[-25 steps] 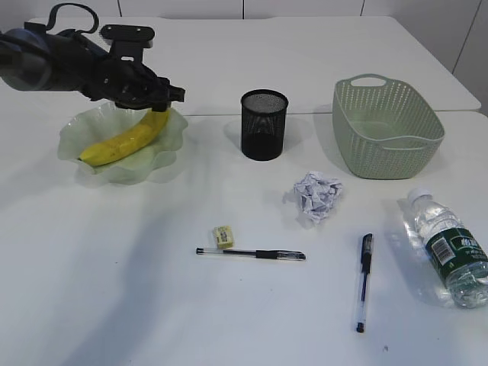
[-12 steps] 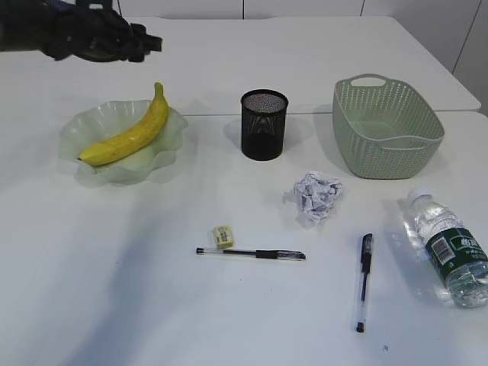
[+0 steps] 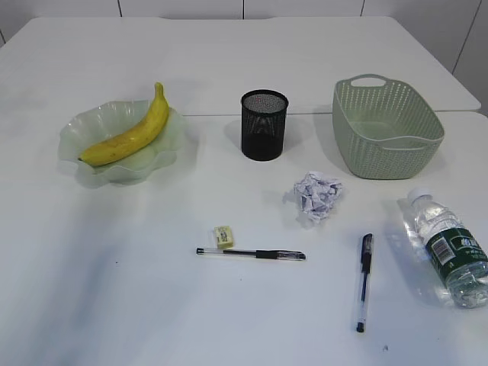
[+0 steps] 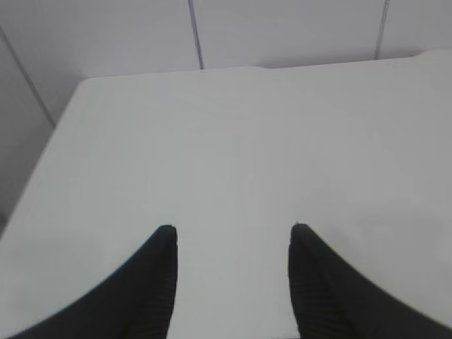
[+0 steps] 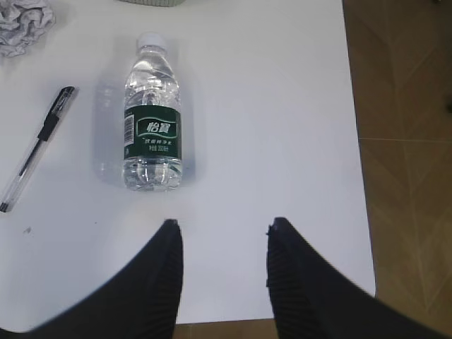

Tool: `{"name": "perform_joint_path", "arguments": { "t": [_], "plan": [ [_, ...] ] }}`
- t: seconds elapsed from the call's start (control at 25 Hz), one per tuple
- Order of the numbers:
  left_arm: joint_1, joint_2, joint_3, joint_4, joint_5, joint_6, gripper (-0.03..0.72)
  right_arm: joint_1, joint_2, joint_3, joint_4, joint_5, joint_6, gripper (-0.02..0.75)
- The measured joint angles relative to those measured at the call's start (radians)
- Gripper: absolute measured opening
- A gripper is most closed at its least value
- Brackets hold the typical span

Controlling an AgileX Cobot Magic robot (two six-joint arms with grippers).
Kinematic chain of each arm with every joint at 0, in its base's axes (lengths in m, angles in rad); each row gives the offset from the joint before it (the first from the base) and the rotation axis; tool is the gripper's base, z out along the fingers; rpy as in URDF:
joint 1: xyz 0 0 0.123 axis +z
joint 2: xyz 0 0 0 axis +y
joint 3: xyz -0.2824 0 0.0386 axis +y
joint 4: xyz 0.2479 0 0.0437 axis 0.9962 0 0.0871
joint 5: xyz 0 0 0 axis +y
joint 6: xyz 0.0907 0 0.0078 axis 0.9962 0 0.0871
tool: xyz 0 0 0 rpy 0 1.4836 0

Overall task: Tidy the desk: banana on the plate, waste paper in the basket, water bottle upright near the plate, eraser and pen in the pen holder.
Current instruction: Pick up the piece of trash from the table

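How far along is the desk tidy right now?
Done: the banana lies on the plate. In hand: nothing; the left gripper and right gripper are both open and empty. Left: the waste paper, the water bottle lying on its side, the eraser and two pens.

the table point(image 3: 114, 305) is big and white, and its top is smooth and a little shiny. a thin line runs across it where two white tops meet side by side. soft grey shadows lie on the near left part. behind the table is a white wall point(image 3: 305, 8) made of flat panels with thin dark lines between them. in the right wrist view the table's edge shows, and next to it the floor point(image 5: 402, 141) is brown with thin lines between its tiles. the light is bright and even.
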Motion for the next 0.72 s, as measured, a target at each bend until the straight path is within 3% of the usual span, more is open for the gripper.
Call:
{"name": "perform_joint_path", "arguments": {
  "t": [0.32,0.72],
  "plan": [
    [0.151,-0.056,0.000,0.004,0.073,0.000,0.357,0.000,0.108,0.000,0.136,-0.025,0.000,0.305],
    [0.178,-0.062,0.000,0.004,0.088,0.000,0.356,0.000,0.274,0.000,0.264,-0.229,-0.071,0.305]
  ]
}}
